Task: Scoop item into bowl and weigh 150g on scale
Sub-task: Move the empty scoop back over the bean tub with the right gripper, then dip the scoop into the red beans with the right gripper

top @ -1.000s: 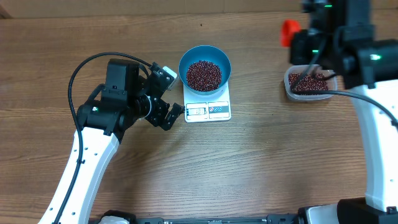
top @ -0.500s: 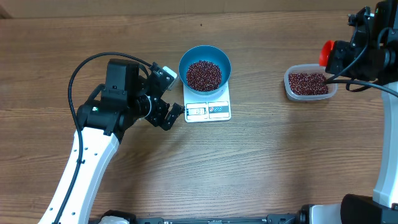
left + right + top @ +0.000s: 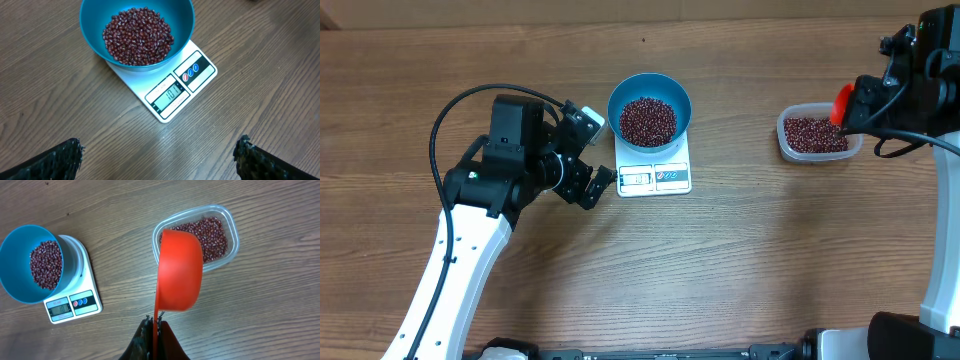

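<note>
The blue bowl [image 3: 650,108] holds a heap of dark red-brown beans [image 3: 648,121] and stands on the white scale [image 3: 655,175]; both show in the left wrist view as the bowl [image 3: 95,30] and the scale [image 3: 172,95], and in the right wrist view as the bowl [image 3: 15,270] and the scale [image 3: 72,302]. My left gripper [image 3: 588,150] stands open just left of the scale, nothing between its fingers [image 3: 57,160]. My right gripper [image 3: 155,323] is shut on the handle of a red scoop [image 3: 179,270], held above the right end of a clear tub [image 3: 816,135] of beans [image 3: 205,235].
The clear tub [image 3: 227,245] sits at the right of the wooden table [image 3: 740,250]. The left arm's black cable [image 3: 450,115] loops over the table at the left. The right arm [image 3: 920,100] hangs over the table's right edge.
My right gripper has carried the red scoop rightward, from left of the tub to its right end. The left arm has stayed still.
</note>
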Controlling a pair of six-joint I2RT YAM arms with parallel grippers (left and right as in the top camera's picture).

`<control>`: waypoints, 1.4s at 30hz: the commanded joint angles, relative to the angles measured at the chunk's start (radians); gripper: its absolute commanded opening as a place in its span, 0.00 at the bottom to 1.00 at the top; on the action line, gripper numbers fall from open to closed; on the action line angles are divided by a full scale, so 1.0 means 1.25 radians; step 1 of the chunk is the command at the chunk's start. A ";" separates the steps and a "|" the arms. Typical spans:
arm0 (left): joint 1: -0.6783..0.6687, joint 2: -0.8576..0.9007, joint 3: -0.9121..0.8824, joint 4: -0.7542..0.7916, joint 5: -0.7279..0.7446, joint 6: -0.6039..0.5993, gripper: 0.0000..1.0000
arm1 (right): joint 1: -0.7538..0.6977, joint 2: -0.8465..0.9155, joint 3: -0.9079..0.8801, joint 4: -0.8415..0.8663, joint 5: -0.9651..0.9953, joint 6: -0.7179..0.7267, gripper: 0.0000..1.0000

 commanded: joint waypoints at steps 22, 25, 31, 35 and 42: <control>0.000 -0.003 0.008 0.001 -0.002 0.018 1.00 | -0.004 0.211 0.016 0.074 0.089 -0.088 0.04; 0.000 -0.003 0.008 0.001 -0.002 0.018 0.99 | -0.018 0.245 0.007 0.090 0.098 -0.149 0.04; 0.000 -0.003 0.008 0.000 -0.002 0.018 1.00 | -0.042 0.289 -0.005 0.095 0.097 -0.224 0.04; 0.000 -0.003 0.008 0.000 -0.002 0.018 0.99 | -0.046 0.294 -0.005 0.124 0.096 -0.229 0.04; 0.000 -0.003 0.008 0.000 -0.002 0.018 0.99 | -0.046 0.300 -0.023 0.115 0.044 -0.321 0.04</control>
